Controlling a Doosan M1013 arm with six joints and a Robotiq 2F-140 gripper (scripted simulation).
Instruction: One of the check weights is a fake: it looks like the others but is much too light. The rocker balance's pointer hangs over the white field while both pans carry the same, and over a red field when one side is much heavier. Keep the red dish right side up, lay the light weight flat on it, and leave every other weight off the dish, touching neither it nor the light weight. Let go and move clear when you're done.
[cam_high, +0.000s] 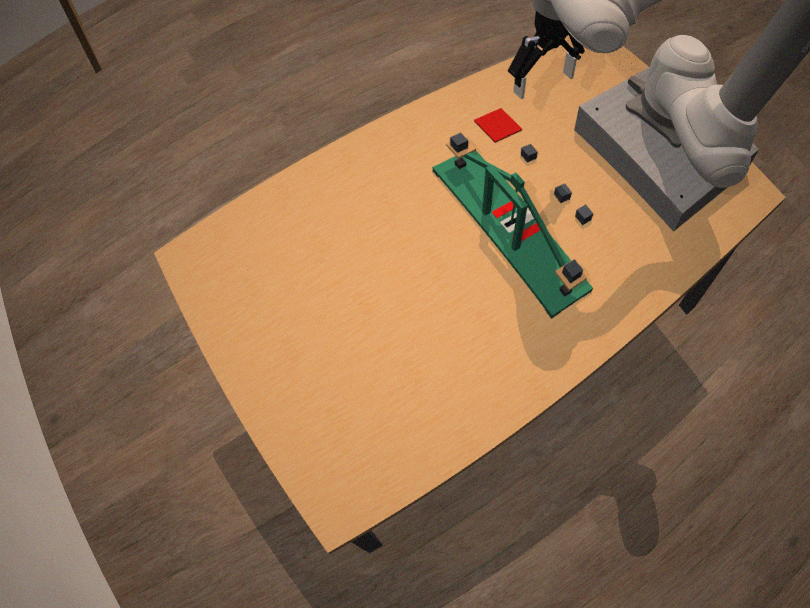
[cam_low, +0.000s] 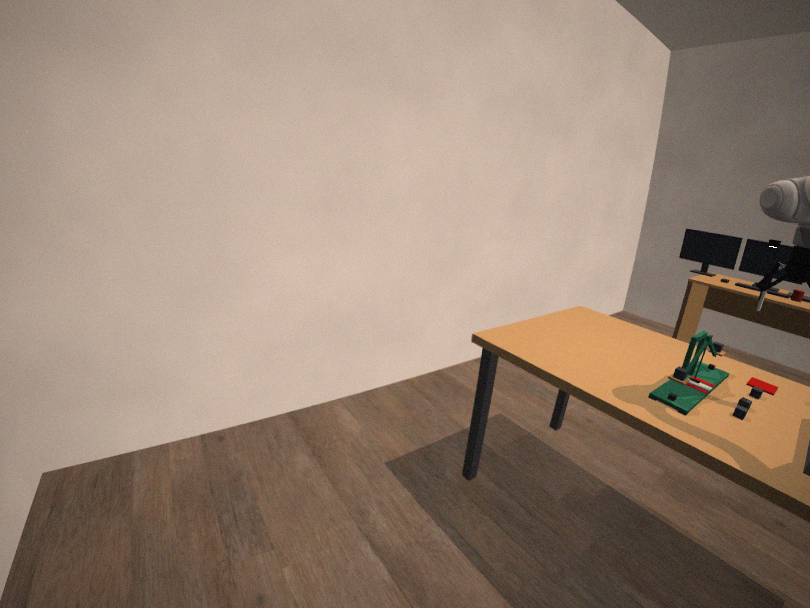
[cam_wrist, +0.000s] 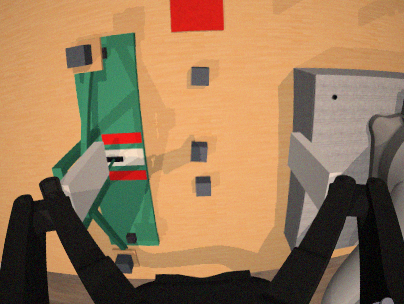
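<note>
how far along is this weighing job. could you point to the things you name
Started: one dark weight (cam_high: 458, 141) (cam_wrist: 78, 56) sits on each pan, and the pointer (cam_high: 512, 223) (cam_wrist: 115, 159) hangs over white, so those two seem to match. In hand: nothing; the claw (cam_high: 544, 73) is open. Left: find the light one, likely among the three off the balance, and lay it on the red dish (cam_high: 497, 124) (cam_low: 762, 386) (cam_wrist: 197, 15).
</note>
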